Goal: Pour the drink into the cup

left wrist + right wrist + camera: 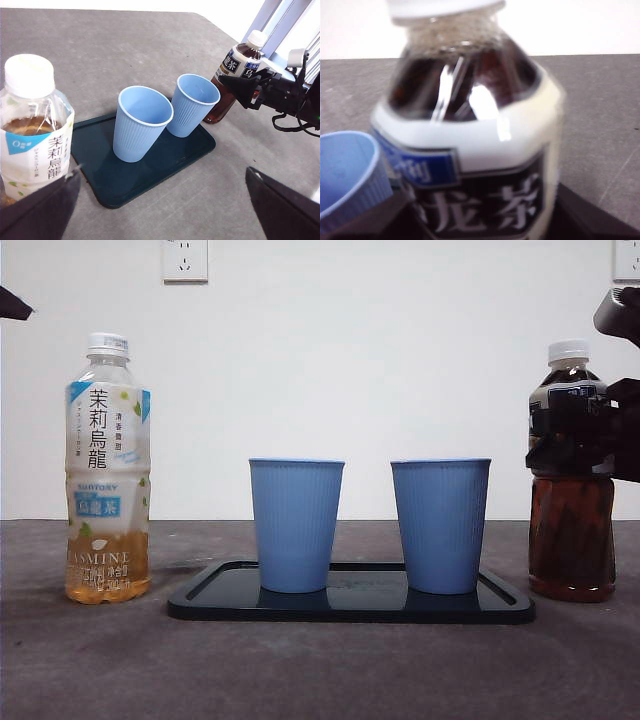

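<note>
The jasmine tea bottle [107, 470] stands upright at the far left of the grey counter [320, 670], white cap on, pale amber liquid filling only its lower part. The left gripper [160, 200] hovers just beside it with its fingers [42, 210] spread wide apart, grasping nothing; the bottle sits next to one finger in the left wrist view, not between the two. Moving right, a dark tray [350, 607] lies flat in the middle of the counter and carries two blue ribbed cups. The left cup [295, 525] and the right cup [440, 525] both stand upright on the tray, near each other but not touching, and from the left wrist view both look empty inside. Further right, just off the tray's edge, stands the dark tea bottle [571, 540], upright on the counter, white cap still on, filled with deep brown liquid nearly to the neck. The right gripper [585, 435] comes in from the right edge at the height of the bottle's label, its black fingers [560, 440] set on either side of the label and opening around it, letting go of the dark tea bottle. In the right wrist view that bottle fills nearly everything, blurred, with the rim of the right cup showing beside it. On the white wall behind, a socket [185, 260] sits high up.
</note>
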Tool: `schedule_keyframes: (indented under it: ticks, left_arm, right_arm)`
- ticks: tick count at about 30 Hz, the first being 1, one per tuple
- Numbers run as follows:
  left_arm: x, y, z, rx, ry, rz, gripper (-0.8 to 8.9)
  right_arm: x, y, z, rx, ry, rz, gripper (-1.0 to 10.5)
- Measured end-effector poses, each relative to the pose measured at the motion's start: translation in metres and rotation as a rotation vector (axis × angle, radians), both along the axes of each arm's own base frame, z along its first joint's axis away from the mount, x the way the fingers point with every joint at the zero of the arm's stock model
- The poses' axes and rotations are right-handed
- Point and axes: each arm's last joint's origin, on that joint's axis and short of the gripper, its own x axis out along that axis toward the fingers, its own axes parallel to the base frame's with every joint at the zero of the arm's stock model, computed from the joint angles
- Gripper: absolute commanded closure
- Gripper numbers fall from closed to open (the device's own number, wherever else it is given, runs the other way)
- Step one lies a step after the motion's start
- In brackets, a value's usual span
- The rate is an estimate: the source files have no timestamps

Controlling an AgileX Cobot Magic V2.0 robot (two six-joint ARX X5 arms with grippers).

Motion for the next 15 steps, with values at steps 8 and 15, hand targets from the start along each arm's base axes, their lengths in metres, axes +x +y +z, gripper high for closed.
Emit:
schedule_keyframes:
  ticks: [8,15]
  left_arm:
    - [0.003,-0.001,-0.002,0.004,0.019,0.000,2.86]
    - [0.015,-0.003,-0.010,0.018,0.080,0.000,2.86]
  right_arm:
    - [0.003,0.001,0.015,0.019,-0.068,0.001,5.0]
    - [-0.007,-0.002,0.021,0.002,0.006,0.000,5.0]
